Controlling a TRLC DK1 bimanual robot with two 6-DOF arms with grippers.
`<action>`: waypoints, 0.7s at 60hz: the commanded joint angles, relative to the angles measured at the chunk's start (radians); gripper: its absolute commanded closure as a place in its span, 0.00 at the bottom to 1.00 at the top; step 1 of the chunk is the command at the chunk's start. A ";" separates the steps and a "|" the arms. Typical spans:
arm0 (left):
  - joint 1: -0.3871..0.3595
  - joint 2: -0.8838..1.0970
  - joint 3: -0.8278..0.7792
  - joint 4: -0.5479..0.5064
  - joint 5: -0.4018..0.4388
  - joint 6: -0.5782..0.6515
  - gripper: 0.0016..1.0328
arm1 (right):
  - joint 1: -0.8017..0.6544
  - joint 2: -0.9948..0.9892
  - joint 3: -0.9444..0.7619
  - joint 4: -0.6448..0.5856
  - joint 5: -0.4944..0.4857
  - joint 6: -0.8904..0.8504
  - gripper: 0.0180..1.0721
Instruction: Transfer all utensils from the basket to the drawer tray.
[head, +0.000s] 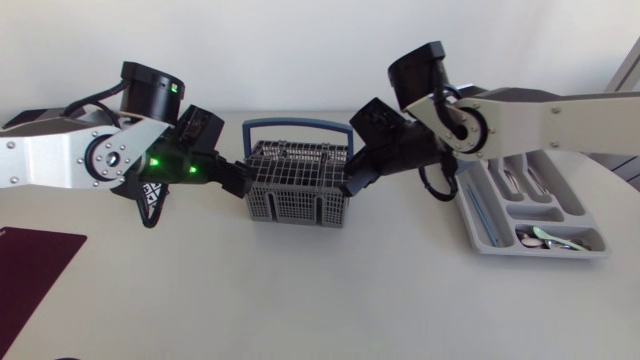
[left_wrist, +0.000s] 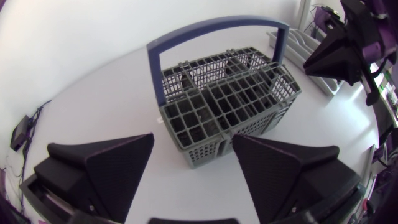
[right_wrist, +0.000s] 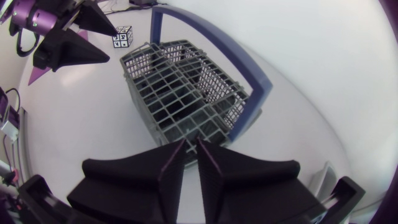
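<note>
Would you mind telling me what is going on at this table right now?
Two arms flank the basket in the middle of the table. The left gripper is open at one end, the right gripper shut and empty at the other; neither holds anything. A few utensils already lie in the tray to the right. I cannot tell whether any remain in the basket.

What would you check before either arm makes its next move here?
1. The basket stands upright: ok.
2. The left gripper is open and empty: ok.
3. The right gripper is ready to grab: not ok, shut.
4. Utensils left inside the basket: cannot tell, its cells look dark.
5. The drawer tray has free room: ok; spoons lie at one end.
</note>
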 joint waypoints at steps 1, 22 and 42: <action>0.007 0.050 -0.012 0.014 0.016 0.015 0.16 | 0.016 0.076 0.036 0.011 -0.003 0.041 0.91; 0.000 0.140 -0.005 0.016 0.055 0.025 0.16 | -0.030 0.191 0.073 0.020 0.006 0.029 0.91; -0.015 0.067 -0.041 0.003 0.066 0.028 0.16 | -0.055 0.144 0.024 0.014 -0.014 0.020 0.91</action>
